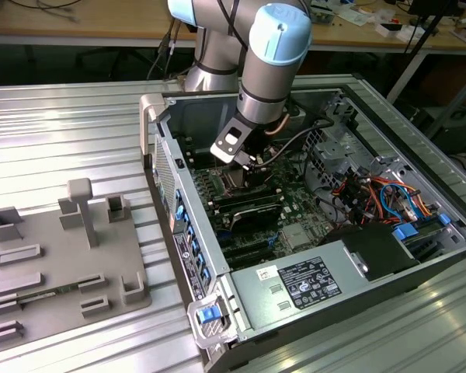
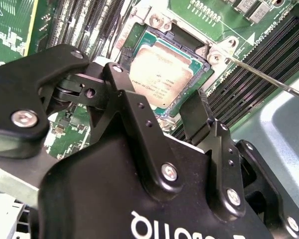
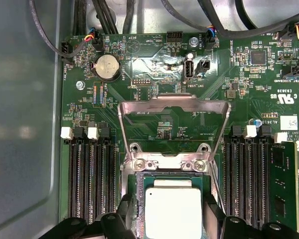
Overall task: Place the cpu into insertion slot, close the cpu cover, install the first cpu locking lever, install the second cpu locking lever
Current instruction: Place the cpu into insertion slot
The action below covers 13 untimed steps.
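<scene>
The cpu, a flat silver-grey square, lies seated in the insertion slot on the green motherboard; its dull top also appears in the second wrist view. My gripper hangs just above it, open, its black fingers standing apart on either side of the chip without touching it. The cpu cover, a shiny frame with an open window, stands tipped up on its hinge beyond the socket. A thin metal locking lever sticks out beside the socket. In the exterior view the gripper is down inside the computer case.
Black memory slots flank the socket on both sides. Cable bundles and a power supply fill the case at the exterior view's right. A grey fixture plate lies on the metal table at the exterior view's left.
</scene>
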### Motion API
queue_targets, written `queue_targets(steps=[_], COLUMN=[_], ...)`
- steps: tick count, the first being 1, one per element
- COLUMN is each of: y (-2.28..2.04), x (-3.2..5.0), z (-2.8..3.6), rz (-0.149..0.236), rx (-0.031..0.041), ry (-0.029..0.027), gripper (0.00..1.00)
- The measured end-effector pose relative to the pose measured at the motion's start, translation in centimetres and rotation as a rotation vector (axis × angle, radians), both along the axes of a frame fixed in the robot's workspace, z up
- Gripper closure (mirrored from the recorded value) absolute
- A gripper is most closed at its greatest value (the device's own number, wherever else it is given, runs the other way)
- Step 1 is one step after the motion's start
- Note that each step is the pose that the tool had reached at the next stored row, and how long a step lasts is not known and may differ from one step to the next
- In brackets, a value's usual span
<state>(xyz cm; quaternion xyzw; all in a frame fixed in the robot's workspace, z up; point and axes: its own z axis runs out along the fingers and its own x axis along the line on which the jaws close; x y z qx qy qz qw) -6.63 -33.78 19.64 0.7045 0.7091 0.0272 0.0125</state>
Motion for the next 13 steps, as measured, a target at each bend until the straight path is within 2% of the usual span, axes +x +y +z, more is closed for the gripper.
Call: queue_targets(steps=[4,5,6,8,13], y=[0.01,0.01,0.02,0.02,0.35], x=[0.0,0.0,0.0,0.0,0.0], z=[0.0,0.0,0.0,0.0,-0.02], rz=[0.0,0.0,0.0,0.0,-0.012], rx=[0.0,0.0002,0.0002,0.0,0.0001], ry=[0.0,0.0,0.0,0.0,0.0], gripper=[0.34,0.33,0.27,0.27,0.27])
